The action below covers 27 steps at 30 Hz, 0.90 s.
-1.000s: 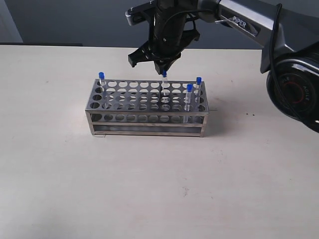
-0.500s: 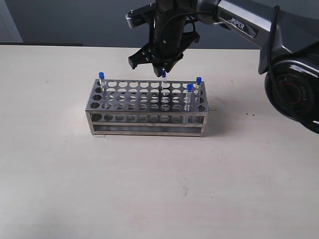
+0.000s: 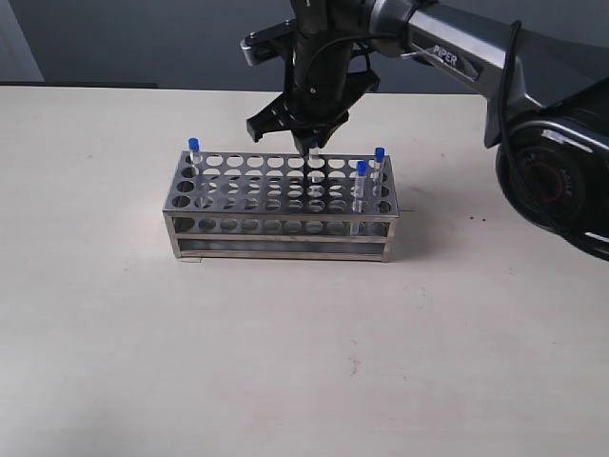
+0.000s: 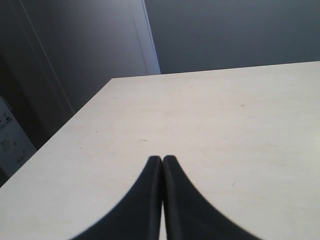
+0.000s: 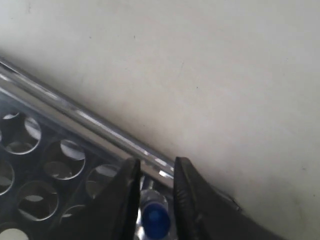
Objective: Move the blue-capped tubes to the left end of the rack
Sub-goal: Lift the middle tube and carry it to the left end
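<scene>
On the pale beige tabletop (image 3: 133,343), the rectangular shiny steel test-tube rack (image 3: 285,231), top plate perforated with round holes, stood with a long side facing the exterior camera. Four thin clear blue-capped tubes sat upright in it, caps above the plate.

- Tube one (image 3: 193,146): rear row, left-end corner hole.
- Tube two (image 3: 313,145): rear row, right of the middle.
- Tube three (image 3: 379,154): right end, towards the rear.
- Tube four (image 3: 362,168): just beside tube three, nearer the camera and one hole inward. Exact rows of tubes three and four could not be made out.

The black right gripper (image 5: 156,164) hung over the rear row, directly above tube two. In the wrist view its two fingers (image 5: 125,200) stood apart on either side of the blue cap, with a thin strip of clear space on each side. The grip read as unclenched, with tube two resting in its hole. Whether a finger touched the glass below the cap could not be told. The rack's rear steel rail ran just past the fingertips.

The black left gripper (image 4: 161,160) had its fingers pressed together along their length with nothing between them. It was held above bare tabletop, with the table edge and a dark grey wall beyond.
</scene>
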Motion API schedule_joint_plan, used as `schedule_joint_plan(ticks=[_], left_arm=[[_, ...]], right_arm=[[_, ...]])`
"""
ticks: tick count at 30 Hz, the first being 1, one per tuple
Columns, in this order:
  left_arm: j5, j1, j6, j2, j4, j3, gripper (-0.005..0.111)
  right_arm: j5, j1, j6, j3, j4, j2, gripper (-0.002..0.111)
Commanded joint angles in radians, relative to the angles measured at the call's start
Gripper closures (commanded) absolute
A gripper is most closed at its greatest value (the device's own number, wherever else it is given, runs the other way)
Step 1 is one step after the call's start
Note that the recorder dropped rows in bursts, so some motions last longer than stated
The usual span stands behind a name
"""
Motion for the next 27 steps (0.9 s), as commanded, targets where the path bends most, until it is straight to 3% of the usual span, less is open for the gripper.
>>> schedule_joint_plan(ticks=[1,2,21,27], left_arm=[[-0.012,-0.003,-0.006,0.003,-0.001,0.003,0.106],[-0.012,-0.003,-0.006,0.003,-0.001,0.003,0.106],[-0.012,-0.003,-0.006,0.003,-0.003,0.003,0.106],[-0.012,-0.003,-0.006,0.003,-0.003,0.003,0.106]], right_arm=[[-0.001,-0.004,0.001,-0.001,-0.026,0.002,0.105],[-0.001,-0.004,0.001,-0.001,-0.026,0.002,0.109],[-0.001,0.056,-0.018,-0.003,-0.022,-0.216,0.109],[-0.063,0.117,-0.151,-0.004,0.115,-0.214,0.109]])
